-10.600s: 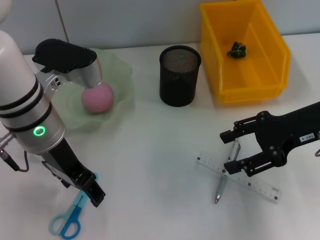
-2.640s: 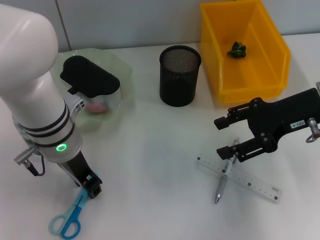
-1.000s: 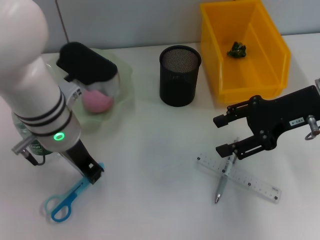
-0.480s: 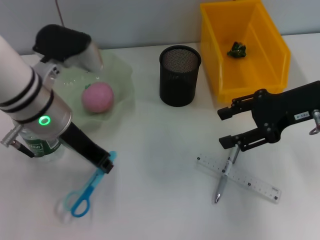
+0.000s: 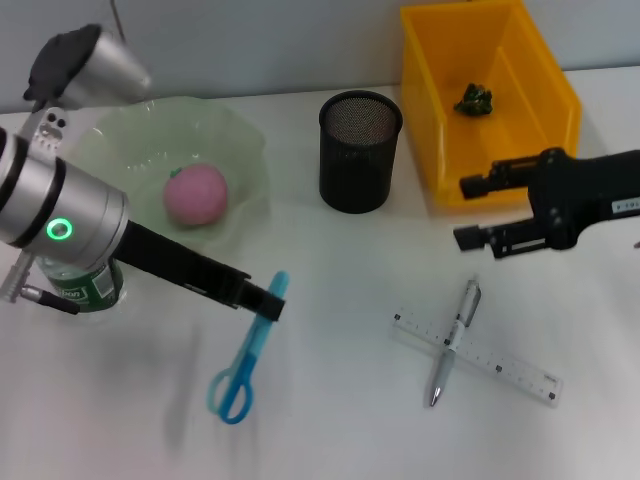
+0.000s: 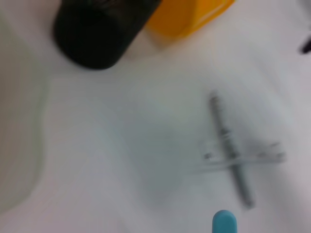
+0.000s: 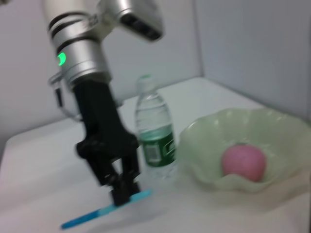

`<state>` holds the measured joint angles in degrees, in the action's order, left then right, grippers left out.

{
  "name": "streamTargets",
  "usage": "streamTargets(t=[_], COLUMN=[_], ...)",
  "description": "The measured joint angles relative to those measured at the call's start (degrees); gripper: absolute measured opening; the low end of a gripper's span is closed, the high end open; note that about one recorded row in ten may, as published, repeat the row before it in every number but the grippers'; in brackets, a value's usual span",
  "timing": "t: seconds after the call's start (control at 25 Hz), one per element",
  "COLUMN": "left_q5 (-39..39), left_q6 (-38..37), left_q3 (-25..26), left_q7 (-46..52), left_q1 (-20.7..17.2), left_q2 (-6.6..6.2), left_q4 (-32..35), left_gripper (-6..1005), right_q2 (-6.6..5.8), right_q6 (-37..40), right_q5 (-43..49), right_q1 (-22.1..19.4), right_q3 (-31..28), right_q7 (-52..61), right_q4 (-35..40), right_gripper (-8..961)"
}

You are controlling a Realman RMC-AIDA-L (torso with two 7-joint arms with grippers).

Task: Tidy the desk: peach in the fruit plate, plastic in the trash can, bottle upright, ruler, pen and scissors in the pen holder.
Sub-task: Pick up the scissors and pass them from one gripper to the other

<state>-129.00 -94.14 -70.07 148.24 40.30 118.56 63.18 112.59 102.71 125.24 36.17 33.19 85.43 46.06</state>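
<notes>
As seen at lower centre-left, the left gripper (image 5: 268,300) is clamped on the blue scissors (image 5: 240,367), handles hanging below; right gripper (image 5: 478,212) parted, mid-right.

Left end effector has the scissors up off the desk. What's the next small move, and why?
Probably carry them on toward the pen holder. The left end effector grips the blue scissors by the blade end, handles hanging toward the desk, short of the holder's open mouth. The right end effector hovers apart, near the yellow bin.
</notes>
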Motion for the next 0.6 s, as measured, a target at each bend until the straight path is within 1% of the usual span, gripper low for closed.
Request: streamTargets(t=[0.04, 0.08, 0.2, 0.4, 0.44, 0.48, 0.52, 0.6], left_q5=[1.40, 1.84, 6.74, 14.44, 17.40, 17.40, 19.88, 21.12], left_q6=[0.07, 0.11, 0.36, 0.58, 0.94, 0.94, 1.47, 1.64], left_q3=[0.91, 1.29, 4.31, 6.86, 7.12, 7.12, 7.21, 7.24], left_q7=[-1.04, -1.51, -5.64, -11.38, -13.84, -13.84, -15.98, -17.06], left_q1=[-0.25, -0.38, -1.45, -2.89, -3.38, -3.38, -3.72, -3.83], left_q2=[0.00, 0.00, 0.00, -0.05, -0.02, -0.02, -0.02, -0.04], left_q4=[-0.81, -1.15, -4.63, -9.69, -12.12, -12.12, -14.49, -15.49], left_gripper=[226, 226, 228, 230, 231, 231, 232, 233], right_q2=[0.33, 0.33, 0.65, 0.69, 0.57, 0.57, 0.46, 0.43], right_q6=[-0.61, -0.61, -1.69, -3.80, -4.44, -4.44, -4.76, -5.21], right_q5=[-0.01, -0.01, -0.41, -3.83, -4.62, -4.62, -4.79, -5.15], right_q1=[-0.28, -0.28, -0.86, -2.29, -2.70, -2.70, -2.83, -3.15], right_q3=[-1.96, -1.96, -4.15, -4.72, -4.73, -4.73, -4.74, -4.74], right_q7=[0.00, 0.00, -0.23, -0.26, -0.32, -0.32, -0.34, -0.41], right_q4=[-0.01, -0.01, -0.07, -0.88, -1.30, -1.30, -1.52, -1.77], right_gripper=[758, 758, 758, 758, 758, 758, 758, 758])
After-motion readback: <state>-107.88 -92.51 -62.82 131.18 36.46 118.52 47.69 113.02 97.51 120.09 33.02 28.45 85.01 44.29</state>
